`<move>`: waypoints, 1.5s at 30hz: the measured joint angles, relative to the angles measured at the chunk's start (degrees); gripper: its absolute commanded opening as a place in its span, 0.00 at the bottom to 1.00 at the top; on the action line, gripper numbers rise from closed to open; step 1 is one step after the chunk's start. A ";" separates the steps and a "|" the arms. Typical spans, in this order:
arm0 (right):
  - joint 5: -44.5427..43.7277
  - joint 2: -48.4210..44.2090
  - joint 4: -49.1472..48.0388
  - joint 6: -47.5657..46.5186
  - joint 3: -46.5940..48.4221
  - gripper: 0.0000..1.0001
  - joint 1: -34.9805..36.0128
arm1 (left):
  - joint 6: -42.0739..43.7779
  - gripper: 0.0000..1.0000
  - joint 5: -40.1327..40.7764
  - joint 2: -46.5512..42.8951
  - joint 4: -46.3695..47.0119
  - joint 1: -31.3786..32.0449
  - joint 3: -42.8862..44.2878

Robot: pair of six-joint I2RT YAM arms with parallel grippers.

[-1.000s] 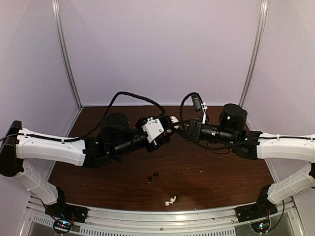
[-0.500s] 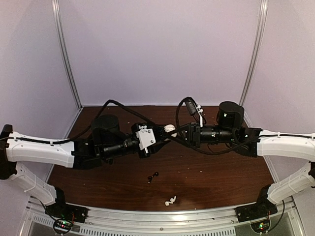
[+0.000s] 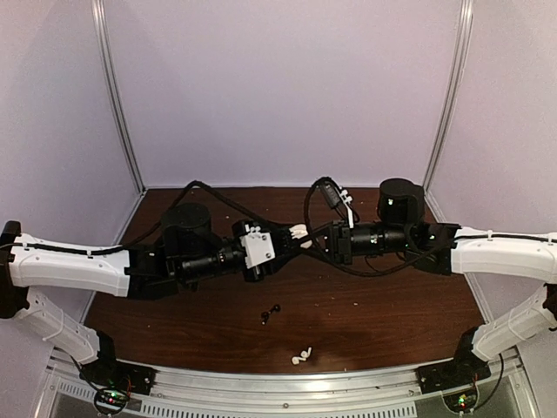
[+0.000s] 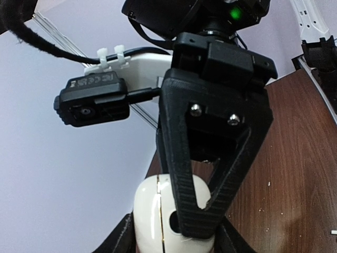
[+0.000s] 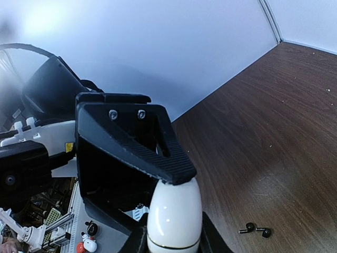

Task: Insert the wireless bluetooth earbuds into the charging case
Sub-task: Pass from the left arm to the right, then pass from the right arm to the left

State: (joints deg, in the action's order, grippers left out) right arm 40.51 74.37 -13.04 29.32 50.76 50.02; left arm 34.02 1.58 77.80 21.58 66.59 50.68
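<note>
Nearest my bases, the white earbuds (image 3: 301,355) lie on the counter (image 3: 392,305), the two touching, close to its front edge. A little farther in and slightly left sit the black earbuds (image 3: 271,313), also side by side and apart from the white pair. All four are loose on the wood; none is in the case.

Beyond them, over the middle of the counter, my two arms reach in from either side and meet. The case (image 3: 298,232) is up there between them, off the counter, white, glossy and rounded. My left gripper (image 3: 287,237) holds it at a middling width. In the left wrist view the case stands between my own fingers (image 4: 117,240) at the bottom of the picture, with a thin seam running up its face. My right gripper (image 3: 313,235) is narrow and clamped on the same case from the other side. One of its ribbed black fingers (image 4: 178,174) lies across the face of the case. In the right wrist view the case rises between that gripper's own fingers (image 5: 136,241), and a left finger (image 5: 131,145) presses on its top end. The seam shows only as a fine line, so the lid looks shut. In that same view the black earbuds lie on the wood to the right of the case, well apart from it.

Farthest off is the pale wall (image 3: 287,87).
</note>
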 measured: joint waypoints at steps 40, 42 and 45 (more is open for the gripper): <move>-1.53 -6.80 17.05 -30.32 0.39 0.04 4.44 | -26.80 0.43 -26.10 -3.43 -1.97 -4.42 -0.07; -1.55 -6.84 17.64 -31.41 0.42 0.04 4.94 | -26.99 0.41 -26.86 -3.08 -2.54 -4.48 0.31; -1.62 -6.93 18.36 -32.74 0.46 0.04 5.49 | -27.30 0.39 -27.98 -2.56 -3.23 -4.70 0.68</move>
State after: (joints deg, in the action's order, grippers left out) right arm 38.89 67.44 5.32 -3.42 51.22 55.51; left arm 6.72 -26.39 75.24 18.35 61.89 51.35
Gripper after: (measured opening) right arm 0.231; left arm 0.408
